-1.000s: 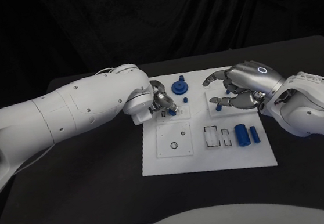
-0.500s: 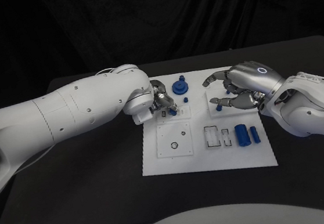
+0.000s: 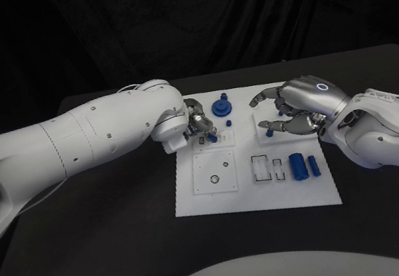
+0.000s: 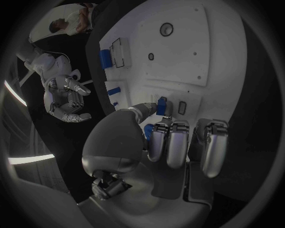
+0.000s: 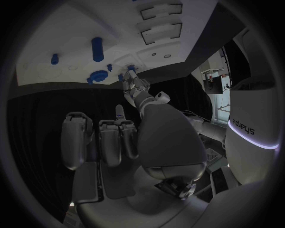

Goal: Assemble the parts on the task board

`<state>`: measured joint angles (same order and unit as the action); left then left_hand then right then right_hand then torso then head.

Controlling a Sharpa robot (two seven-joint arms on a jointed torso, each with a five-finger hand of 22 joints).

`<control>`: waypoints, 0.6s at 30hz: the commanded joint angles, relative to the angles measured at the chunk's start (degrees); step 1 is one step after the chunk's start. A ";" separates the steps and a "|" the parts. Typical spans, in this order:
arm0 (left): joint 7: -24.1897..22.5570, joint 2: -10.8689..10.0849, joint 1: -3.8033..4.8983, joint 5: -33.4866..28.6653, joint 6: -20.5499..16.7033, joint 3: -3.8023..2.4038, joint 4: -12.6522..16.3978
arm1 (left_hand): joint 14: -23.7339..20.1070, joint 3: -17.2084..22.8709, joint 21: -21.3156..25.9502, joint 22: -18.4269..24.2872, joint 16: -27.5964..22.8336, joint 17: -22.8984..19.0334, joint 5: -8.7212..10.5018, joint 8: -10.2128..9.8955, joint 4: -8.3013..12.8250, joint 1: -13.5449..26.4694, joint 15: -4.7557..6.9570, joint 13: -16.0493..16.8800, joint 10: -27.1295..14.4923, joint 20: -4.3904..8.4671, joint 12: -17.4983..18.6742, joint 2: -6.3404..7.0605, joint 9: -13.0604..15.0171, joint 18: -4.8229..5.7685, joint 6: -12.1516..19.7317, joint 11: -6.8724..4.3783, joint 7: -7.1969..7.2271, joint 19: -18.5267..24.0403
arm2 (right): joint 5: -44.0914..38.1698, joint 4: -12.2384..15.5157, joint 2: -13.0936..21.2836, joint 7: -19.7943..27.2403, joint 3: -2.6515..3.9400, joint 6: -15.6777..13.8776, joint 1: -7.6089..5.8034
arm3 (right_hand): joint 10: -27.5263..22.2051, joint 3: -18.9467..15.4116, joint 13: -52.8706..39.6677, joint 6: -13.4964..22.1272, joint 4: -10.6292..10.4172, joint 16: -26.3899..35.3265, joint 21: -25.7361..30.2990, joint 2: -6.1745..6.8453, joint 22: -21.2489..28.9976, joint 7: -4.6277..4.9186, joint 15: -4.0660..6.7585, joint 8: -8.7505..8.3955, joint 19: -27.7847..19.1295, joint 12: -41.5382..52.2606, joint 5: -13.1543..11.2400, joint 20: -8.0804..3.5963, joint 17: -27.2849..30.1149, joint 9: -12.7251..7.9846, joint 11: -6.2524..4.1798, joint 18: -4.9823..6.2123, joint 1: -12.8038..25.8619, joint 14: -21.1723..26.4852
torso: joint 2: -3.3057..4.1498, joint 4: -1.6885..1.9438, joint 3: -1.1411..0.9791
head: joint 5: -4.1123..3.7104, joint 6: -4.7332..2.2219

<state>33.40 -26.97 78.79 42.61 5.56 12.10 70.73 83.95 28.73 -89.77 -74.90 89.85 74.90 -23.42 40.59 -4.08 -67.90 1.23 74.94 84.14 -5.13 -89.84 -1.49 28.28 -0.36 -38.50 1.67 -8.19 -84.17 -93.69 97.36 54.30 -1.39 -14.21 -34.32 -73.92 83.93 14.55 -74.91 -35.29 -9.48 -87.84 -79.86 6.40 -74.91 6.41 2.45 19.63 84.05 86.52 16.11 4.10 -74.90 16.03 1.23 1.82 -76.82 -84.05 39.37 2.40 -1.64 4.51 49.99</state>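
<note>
The white task board (image 3: 262,196) lies mid-table. My left hand (image 3: 195,127) rests over its far left part and pinches a small blue part (image 4: 161,105) between thumb and a finger, the part's tip down at the board (image 4: 178,47). My right hand (image 3: 294,111) hovers over the board's far right part, fingers apart and holding nothing. A small blue piece (image 3: 269,131) sits on the board just under its fingertips. A blue knob (image 3: 220,107) and a small blue peg (image 3: 228,123) stand between the hands.
Two blue cylinders (image 3: 298,164) (image 3: 313,166) lie at the board's near right, beside empty rectangular slots (image 3: 261,168). A square plate with a round hole (image 3: 215,177) is on the near left. Bare black table (image 3: 109,219) surrounds the board.
</note>
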 commanded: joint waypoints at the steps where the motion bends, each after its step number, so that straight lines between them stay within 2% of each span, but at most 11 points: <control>1: -0.18 -0.15 -0.27 0.03 0.22 0.04 -0.11 | 6.05 3.31 -0.23 -15.10 0.15 15.10 0.61 0.05 3.77 -0.10 0.00 15.06 5.86 -0.01 -0.16 -0.37 -0.14 0.36 -2.00 0.02 2.08 -5.83 | -0.28 0.06 0.05 -1.10 0.04 0.32 -0.06 | 1.57 0.06 -10.03 -0.39 -0.42 0.14 0.39 -0.35 -11.40 0.06 0.19 0.06 -0.07 -0.20 0.15 -0.31 -12.22 -0.05 -0.34 0.91 -0.03 -4.90 | 0.01 -0.06 0.00 | 0.10 0.01; 3: -0.14 -0.20 -0.29 0.03 0.25 0.04 -0.12 | 6.05 3.00 -0.23 -15.10 0.15 15.10 1.30 0.07 3.74 -0.07 0.00 15.06 5.86 -0.01 -0.16 -0.39 -0.22 0.36 -2.04 0.02 2.13 -5.83 | -0.28 0.04 0.02 -1.10 0.04 0.34 -0.05 | 1.57 0.06 -10.03 -0.39 -0.42 0.14 0.39 -0.35 -11.40 0.06 0.19 0.06 -0.07 -0.20 0.15 -0.31 -12.22 -0.05 -0.34 0.91 -0.03 -4.90 | 0.02 -0.06 0.00 | 0.14 0.01; 6: -0.11 -0.27 -0.31 0.03 0.27 0.04 -0.10 | 6.05 1.64 -0.23 -15.10 0.15 15.10 4.04 0.51 3.41 0.14 0.08 15.06 5.86 0.03 -0.16 -0.45 -0.22 0.36 -2.18 -0.15 2.38 -5.83 | -0.28 0.03 -0.01 -1.10 0.04 0.36 -0.05 | 1.51 0.07 -9.94 -0.43 -0.43 0.29 0.54 -0.32 -11.35 0.06 0.20 0.06 -0.15 -0.27 0.16 -0.32 -12.04 -0.11 -0.35 0.94 -0.05 -4.83 | 0.03 -0.04 0.00 | 0.14 0.01; 7: -0.11 -0.29 -0.32 0.03 0.28 0.04 -0.10 | 6.05 1.44 -0.23 -15.10 0.15 15.10 4.31 0.63 3.31 0.21 0.10 15.06 5.86 0.05 -0.16 -0.47 -0.15 0.36 -2.21 -0.18 2.42 -5.83 | -0.28 0.03 -0.02 -1.10 0.04 0.37 -0.05 | 1.51 0.07 -9.94 -0.43 -0.43 0.29 0.54 -0.32 -11.35 0.06 0.20 0.06 -0.15 -0.27 0.16 -0.32 -12.04 -0.11 -0.35 0.94 -0.05 -4.83 | 0.03 -0.02 -0.01 | 0.12 0.01; 18: -0.17 -0.33 -0.41 0.03 0.64 0.04 0.02 | 6.05 0.09 -0.14 -15.06 0.15 15.10 4.59 0.20 2.25 1.02 0.14 15.06 5.86 0.12 -0.16 -0.39 -0.29 0.33 -1.38 -0.18 2.40 -5.77 | -0.28 0.00 -0.04 -1.13 0.04 0.45 -0.05 | 1.41 0.08 -9.80 -0.47 -0.44 0.38 0.65 -0.30 -11.31 0.05 0.21 0.06 -0.20 -0.38 0.16 -0.33 -11.94 -0.18 -0.36 0.97 -0.07 -4.80 | 0.03 0.00 0.01 | 0.20 0.01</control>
<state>33.41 -27.30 78.73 42.60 5.61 12.04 70.73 83.95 28.96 -89.77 -74.91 89.85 74.91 -19.11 41.15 -1.95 -67.50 1.22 74.94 84.14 -5.13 -89.84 -2.02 28.13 -0.36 -38.10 1.67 -7.76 -84.17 -93.69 97.33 54.26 -1.49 -14.21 -34.09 -73.92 83.93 14.71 -74.91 -35.29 -9.64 -87.84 -79.52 6.40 -74.90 6.41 2.45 19.63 84.05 86.52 16.11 4.10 -74.90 15.89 1.23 1.81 -76.82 -84.05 39.39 2.40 -1.64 4.66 49.99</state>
